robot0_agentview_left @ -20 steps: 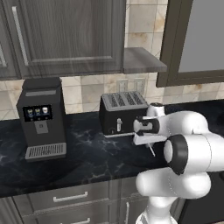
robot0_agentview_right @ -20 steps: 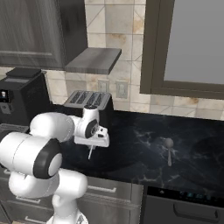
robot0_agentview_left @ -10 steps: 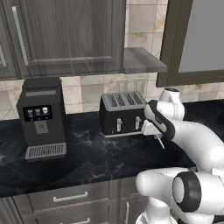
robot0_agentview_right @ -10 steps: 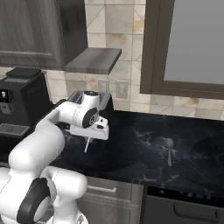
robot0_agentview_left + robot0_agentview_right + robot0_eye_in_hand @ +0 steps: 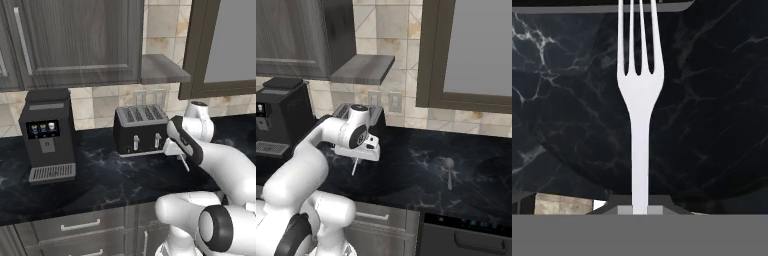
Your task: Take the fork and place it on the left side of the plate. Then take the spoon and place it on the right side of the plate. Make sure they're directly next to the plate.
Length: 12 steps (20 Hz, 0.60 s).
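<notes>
— Pincer [image 5: 358, 161] first: how does it stand?
— Closed tight on the fork [image 5: 639, 95], gripping the handle's end. In the hand view the handle runs straight up from between the finger tips and four tines spread at the top. From the right base view the fork [image 5: 355, 167] hangs below the hand as a thin pale sliver, clear of the bench [image 5: 406, 170].
— And from the other side?
— In the left base view the pincer [image 5: 181, 159] sits just in front of the toaster [image 5: 140, 130], with the fork [image 5: 185, 163] poking down and to the right.
— What lies under the fork?
— Black marble with white veins, and a broad round dark shape beneath the tines in the hand view; it may be the plate [image 5: 722, 115], though its colour melts into the stone and I can't be sure.
— The spoon?
— Flat on the bench, well to the right of the hand in the right base view, the spoon [image 5: 449, 171] has its bowl toward the wall and its handle toward the front edge.
— Anything else?
— A coffee machine [image 5: 47, 135] stands left of the toaster, well apart from it. Two wall outlets [image 5: 384, 100] sit on the tiled backsplash behind the arm.
</notes>
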{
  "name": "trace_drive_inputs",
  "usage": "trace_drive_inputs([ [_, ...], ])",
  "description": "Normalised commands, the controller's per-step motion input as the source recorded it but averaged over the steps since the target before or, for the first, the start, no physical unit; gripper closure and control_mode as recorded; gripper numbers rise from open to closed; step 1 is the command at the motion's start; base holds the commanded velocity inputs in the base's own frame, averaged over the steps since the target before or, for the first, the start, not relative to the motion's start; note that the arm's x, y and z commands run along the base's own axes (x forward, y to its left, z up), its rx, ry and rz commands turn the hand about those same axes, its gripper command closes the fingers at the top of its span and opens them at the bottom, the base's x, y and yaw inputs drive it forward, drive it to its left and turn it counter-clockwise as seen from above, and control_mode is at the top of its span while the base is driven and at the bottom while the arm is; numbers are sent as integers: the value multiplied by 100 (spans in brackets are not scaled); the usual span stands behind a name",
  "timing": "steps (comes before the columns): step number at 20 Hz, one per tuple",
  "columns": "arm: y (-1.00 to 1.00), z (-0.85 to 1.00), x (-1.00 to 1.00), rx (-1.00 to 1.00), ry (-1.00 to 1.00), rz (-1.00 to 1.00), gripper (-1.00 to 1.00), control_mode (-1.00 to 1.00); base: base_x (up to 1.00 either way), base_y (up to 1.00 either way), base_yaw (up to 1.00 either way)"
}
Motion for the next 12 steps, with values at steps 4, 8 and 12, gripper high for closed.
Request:
trace_drive_inputs([
  [4,0,0,0,0,0,0,100,100,-11,0,0],
  [8,0,0,0,0,0,0,100,100,-93,0,-2],
  [12,0,0,0,0,0,0,100,100,-89,0,8],
])
